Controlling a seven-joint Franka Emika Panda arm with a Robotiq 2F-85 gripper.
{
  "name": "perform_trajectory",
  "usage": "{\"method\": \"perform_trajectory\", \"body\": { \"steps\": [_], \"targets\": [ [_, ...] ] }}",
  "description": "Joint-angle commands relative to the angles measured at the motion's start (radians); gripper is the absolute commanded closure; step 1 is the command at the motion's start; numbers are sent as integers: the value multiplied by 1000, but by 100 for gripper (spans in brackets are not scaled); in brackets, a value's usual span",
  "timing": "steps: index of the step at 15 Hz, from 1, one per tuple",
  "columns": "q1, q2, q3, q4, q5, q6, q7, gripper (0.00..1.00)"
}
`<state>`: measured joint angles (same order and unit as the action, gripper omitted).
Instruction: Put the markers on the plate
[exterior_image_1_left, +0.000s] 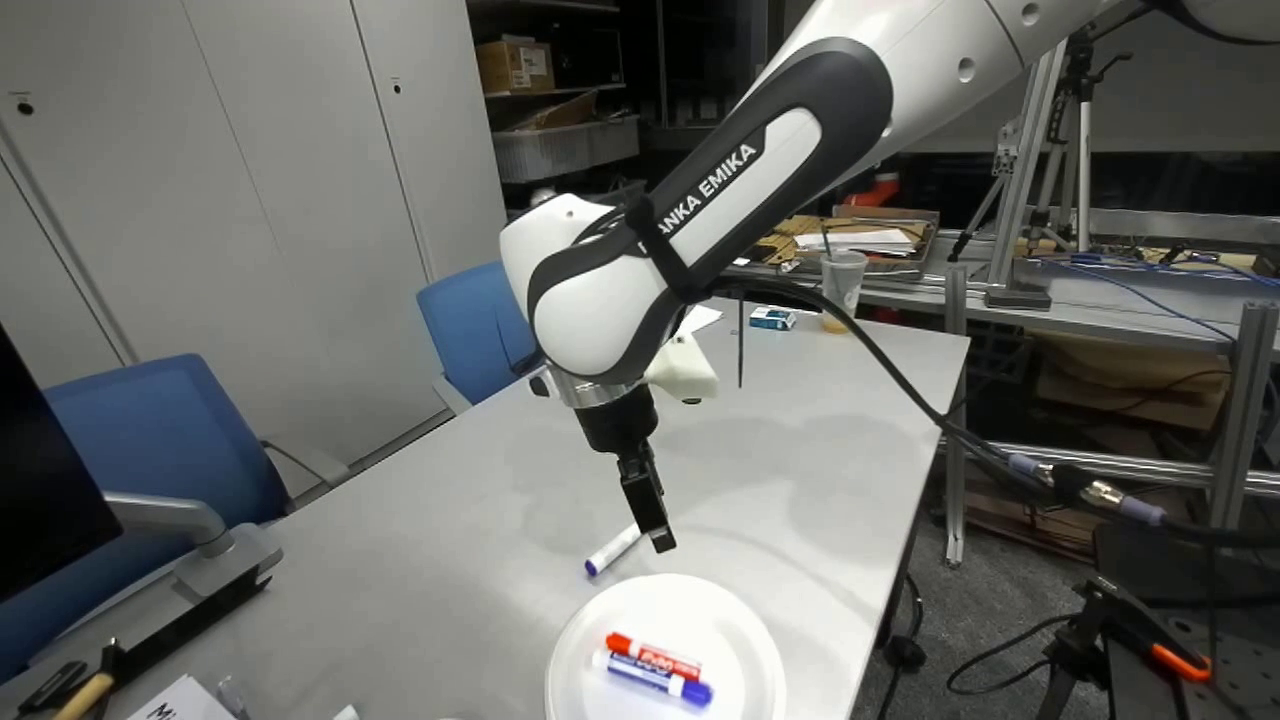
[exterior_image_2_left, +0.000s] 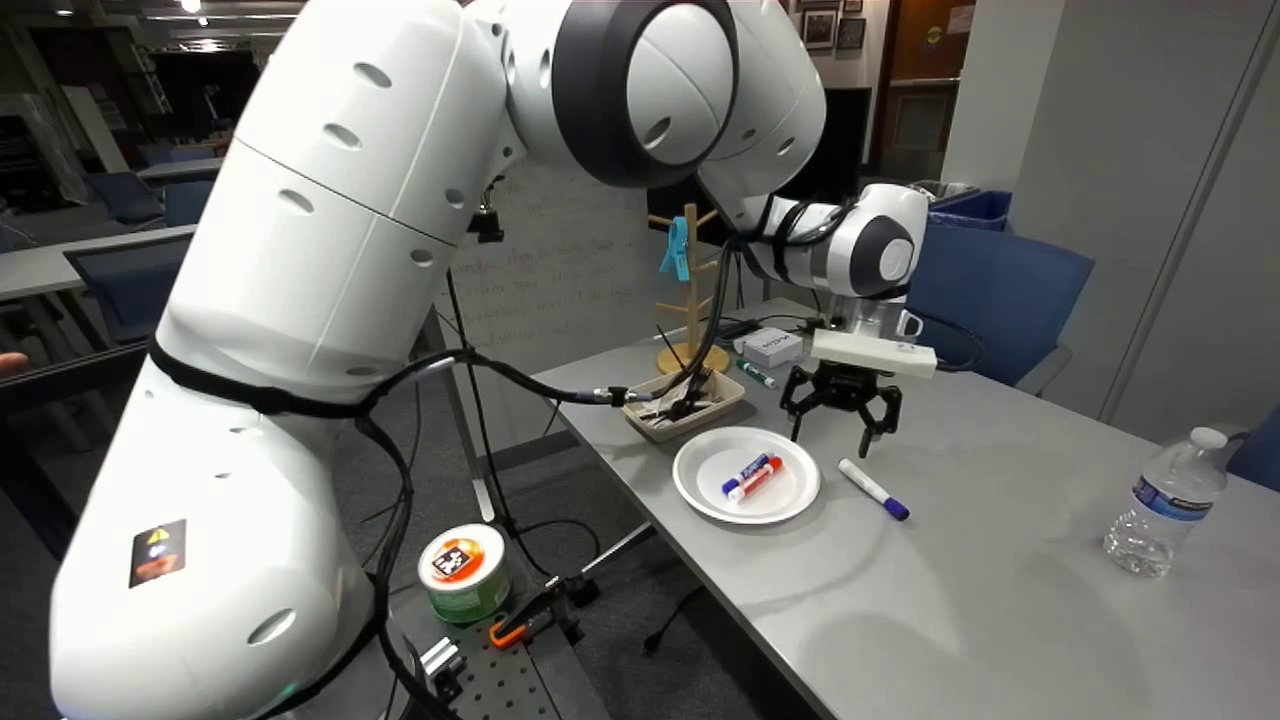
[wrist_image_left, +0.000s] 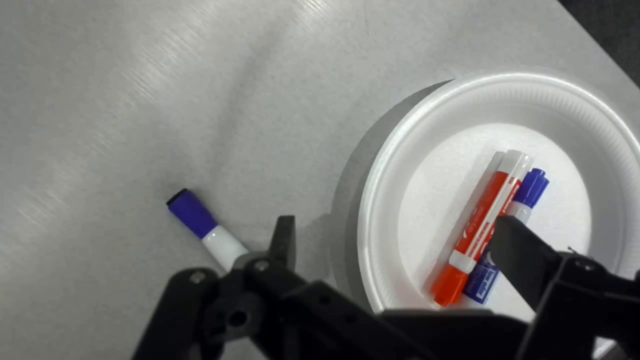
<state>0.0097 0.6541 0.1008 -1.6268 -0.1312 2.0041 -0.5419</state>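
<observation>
A red marker (wrist_image_left: 482, 222) and a blue marker (wrist_image_left: 522, 205) lie side by side on the round white plate (wrist_image_left: 372, 200). They also show on the plate in both exterior views, as the red marker (exterior_image_1_left: 655, 658) (exterior_image_2_left: 757, 478) and blue marker (exterior_image_1_left: 655, 680) (exterior_image_2_left: 745, 473). A white-bodied marker with a blue-purple cap (exterior_image_2_left: 873, 488) lies on the table beside the plate; in the wrist view (wrist_image_left: 220, 245) a finger hides its rear end. My gripper (exterior_image_2_left: 830, 438) is open and empty above the table near the plate's edge. In the wrist view the fingers (wrist_image_left: 395, 222) are wide apart.
A clear bottle (exterior_image_2_left: 1165, 505) stands on the table. A tan basket of utensils (exterior_image_2_left: 690, 405), a wooden stand (exterior_image_2_left: 692, 290), a white box (exterior_image_2_left: 770, 347) and a green marker (exterior_image_2_left: 756, 374) are beyond the plate. The table edge (exterior_image_2_left: 690, 570) runs close to the plate.
</observation>
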Motion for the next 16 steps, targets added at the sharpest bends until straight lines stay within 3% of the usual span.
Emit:
{"method": "perform_trajectory", "body": {
  "steps": [1,4,10,16],
  "targets": [
    [-5,2,7,3,-5,-3,3,0],
    [-15,18,8,9,-15,46,-33,9],
    [-41,69,29,5,-7,232,-186,0],
    [-56,133,20,31,-11,282,-298,0]
  ]
}}
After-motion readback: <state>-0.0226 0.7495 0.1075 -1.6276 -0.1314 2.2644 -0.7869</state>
